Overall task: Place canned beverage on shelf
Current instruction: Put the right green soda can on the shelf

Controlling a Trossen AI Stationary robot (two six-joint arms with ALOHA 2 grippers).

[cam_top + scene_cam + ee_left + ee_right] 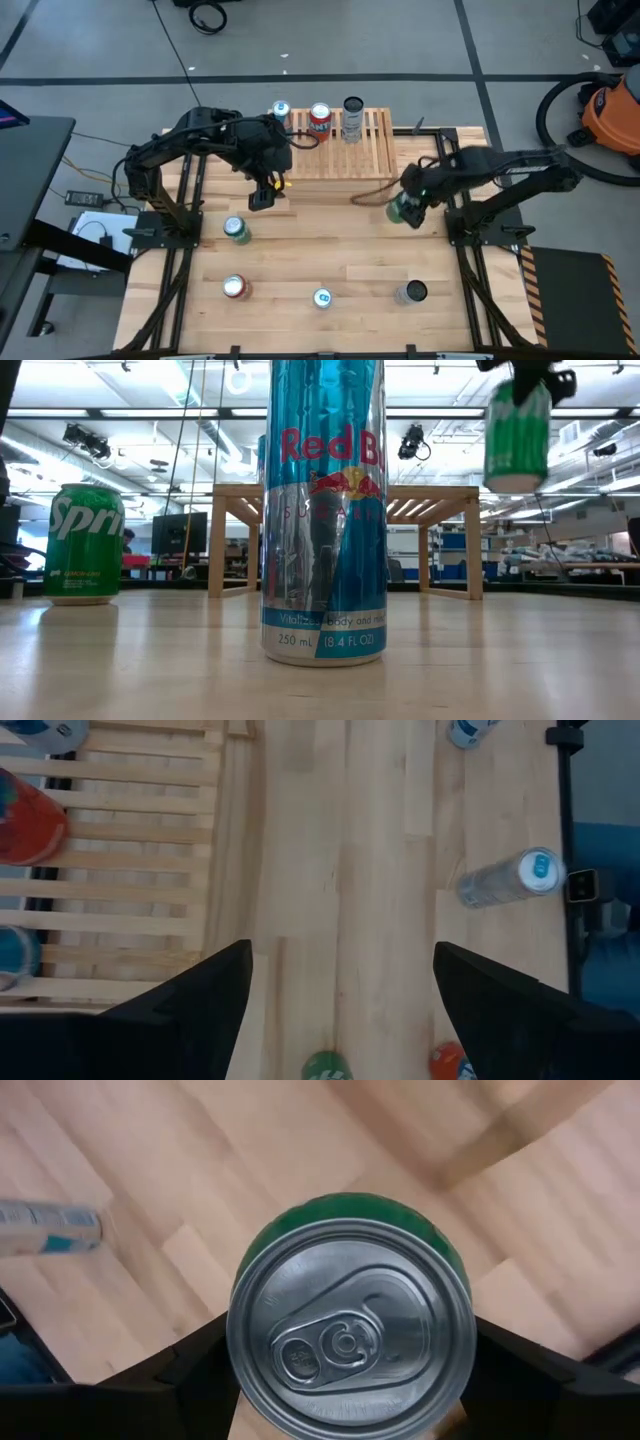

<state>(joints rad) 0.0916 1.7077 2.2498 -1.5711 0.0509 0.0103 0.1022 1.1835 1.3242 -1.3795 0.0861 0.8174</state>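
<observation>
Holding a green can [350, 1350] clamped in my right gripper [405, 208] off the table, near the shelf [340, 150]; left gripper [262, 192] fingers apart, empty.

Glossy metal can [350, 1345], slatted wood shelf [345, 150]

Left arm: bent inward from the left side, wrist turned down over the counter.
Left gripper [262, 197]: the two dark fingers [190, 1005] are held apart, with nothing between them.
Right arm: stretched inward from the right side, wrist angled down.
Right gripper [405, 208]: raised off the counter, fingers [530, 1380] clamped on a green aluminium can [350, 1330].
</observation>
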